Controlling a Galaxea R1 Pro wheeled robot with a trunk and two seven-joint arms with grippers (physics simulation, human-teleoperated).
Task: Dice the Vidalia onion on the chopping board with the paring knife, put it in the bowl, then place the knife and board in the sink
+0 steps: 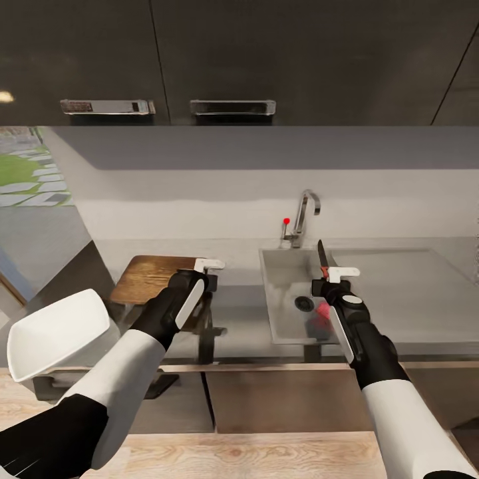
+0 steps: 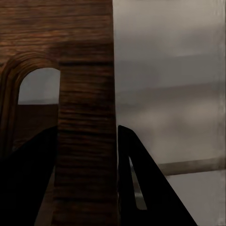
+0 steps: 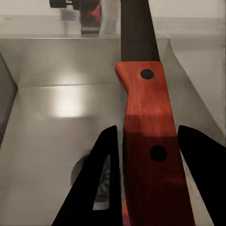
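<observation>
My left gripper is shut on the right end of the dark wooden chopping board, which is above the countertop left of the sink. In the left wrist view the chopping board runs between the two dark fingers, beside its handle hole. My right gripper is shut on the paring knife over the sink, with the blade pointing up and away. The red handle sits between the fingers, above the basin. The white bowl stands tilted at the left. The onion is out of view.
The chrome tap with its red knob rises behind the sink. The round drain lies under my right hand. The drainboard stretches right of the basin. Dark wall cabinets hang overhead.
</observation>
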